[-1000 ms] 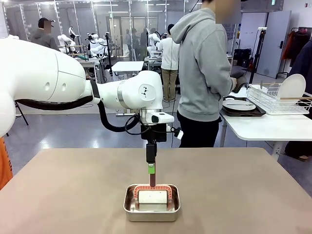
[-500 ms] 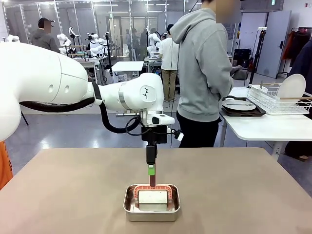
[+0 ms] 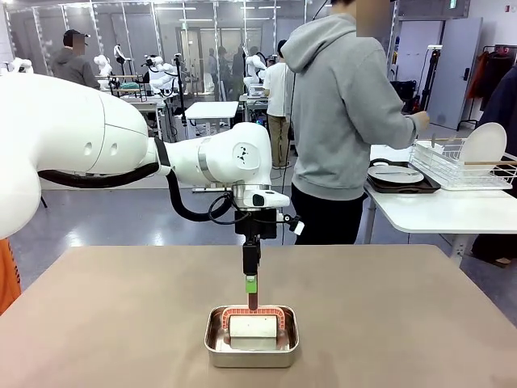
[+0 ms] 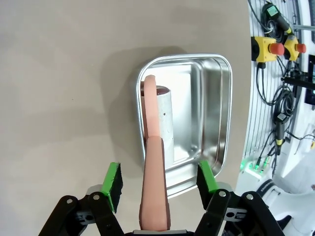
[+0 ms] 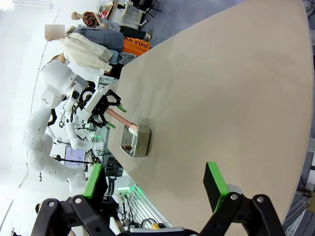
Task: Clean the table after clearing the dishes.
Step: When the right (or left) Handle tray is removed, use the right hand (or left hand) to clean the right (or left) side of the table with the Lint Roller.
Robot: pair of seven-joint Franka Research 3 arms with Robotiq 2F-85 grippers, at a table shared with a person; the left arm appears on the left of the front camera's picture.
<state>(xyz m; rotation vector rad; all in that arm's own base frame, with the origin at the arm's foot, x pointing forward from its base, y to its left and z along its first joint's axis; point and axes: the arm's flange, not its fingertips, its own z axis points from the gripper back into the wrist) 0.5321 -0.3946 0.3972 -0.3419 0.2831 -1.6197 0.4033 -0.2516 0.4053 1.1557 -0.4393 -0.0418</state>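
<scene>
While the left gripper (image 4: 158, 172) straddles an upright pinkish handle (image 4: 153, 194), pads clear of it, the table (image 4: 59, 73) lies around the steel tray beneath: plain, matte, tan-brown. Well beyond that gripper, rightward, white dishes (image 3: 396, 173) sit on a dark tray (image 3: 406, 187). The right gripper (image 5: 155, 173) gapes, empty.

Dark capital letters run across an orange surface (image 5: 134, 45) in the background of the right wrist view. They read roughly "AA YOU", and any further letters are cut off. A small dark emblem (image 3: 240, 151) on the left arm (image 3: 97, 137) is too small to read.
</scene>
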